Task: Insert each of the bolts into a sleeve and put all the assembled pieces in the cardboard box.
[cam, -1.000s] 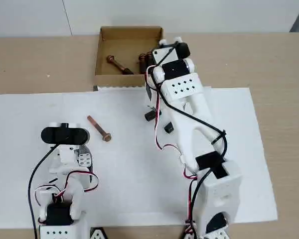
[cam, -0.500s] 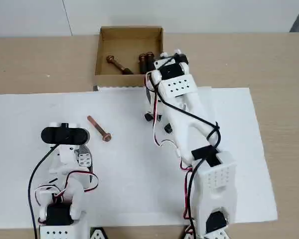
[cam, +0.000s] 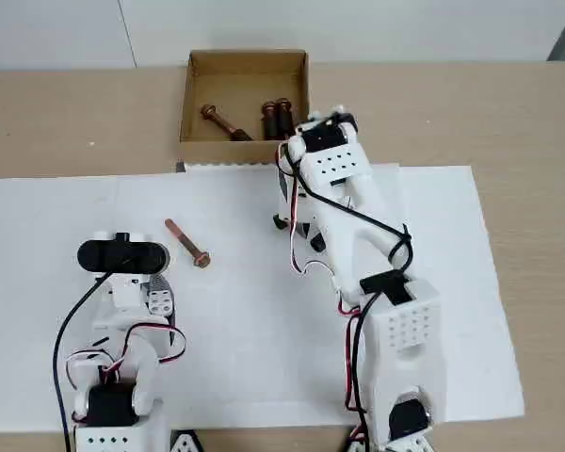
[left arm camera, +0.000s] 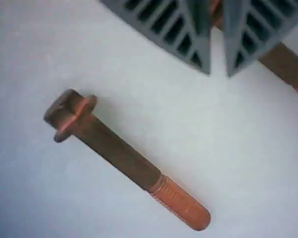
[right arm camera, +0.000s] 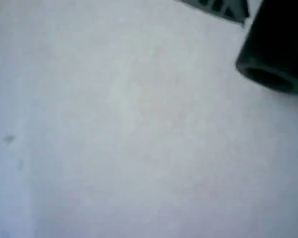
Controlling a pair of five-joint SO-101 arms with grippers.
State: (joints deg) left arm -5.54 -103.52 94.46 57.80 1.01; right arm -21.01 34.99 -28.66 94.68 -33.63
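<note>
The cardboard box [cam: 248,64] stands at the table's far edge with a bolt [cam: 222,121] and two more bolt pieces [cam: 276,115] inside. A loose copper bolt [cam: 186,243] [left arm camera: 124,158] lies on the white paper. My left gripper [left arm camera: 218,72] hangs just over the paper, shut and empty. A second bolt [left arm camera: 288,67] lies partly hidden behind its fingers. My right gripper [cam: 290,200] is under its arm, just in front of the box. Two black sleeves [cam: 281,222] [cam: 317,243] lie beside it. One sleeve [right arm camera: 275,54] looms close in the right wrist view.
A white paper sheet [cam: 235,330] covers the middle of the wooden table [cam: 508,113]. The right arm's body [cam: 358,245] stretches over the paper's right half. The left arm [cam: 122,282] sits folded at the near left.
The right arm has drawn back from above the box's near right corner and lowered toward the paper by the sleeves. The left arm and the loose bolt have stayed put.
</note>
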